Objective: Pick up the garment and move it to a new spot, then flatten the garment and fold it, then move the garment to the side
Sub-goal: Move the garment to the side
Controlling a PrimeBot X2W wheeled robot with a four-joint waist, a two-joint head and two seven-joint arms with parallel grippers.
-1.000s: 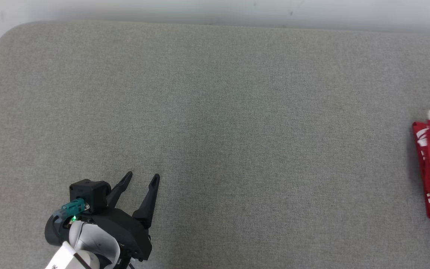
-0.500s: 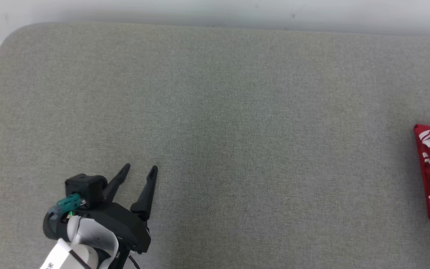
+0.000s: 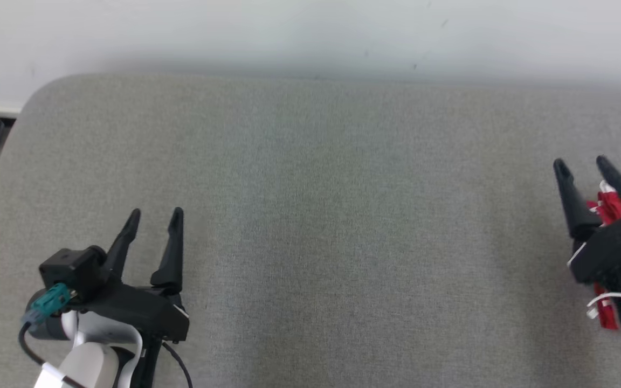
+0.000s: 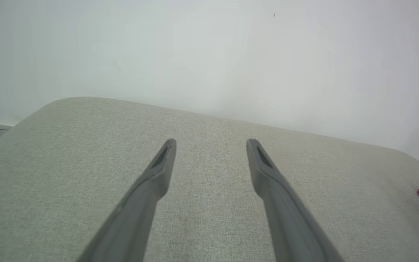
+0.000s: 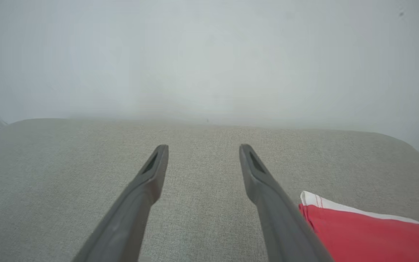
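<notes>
Just spread R gripper (image 3: 580, 161) wide apart, nothing clamped. Let go of red garment (image 5: 362, 233): lying just right of it, partly underneath, on table (image 3: 343, 215). Kept L gripper (image 3: 156, 211) apart too, empty, garment well off to its right. Prob. move-aside step done.

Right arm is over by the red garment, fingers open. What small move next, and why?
Probably ease the right gripper back toward the robot, clear of the garment. Its fingers are open with nothing between them, and the garment lies folded on the grey surface beside them, so the placement looks done.
</notes>
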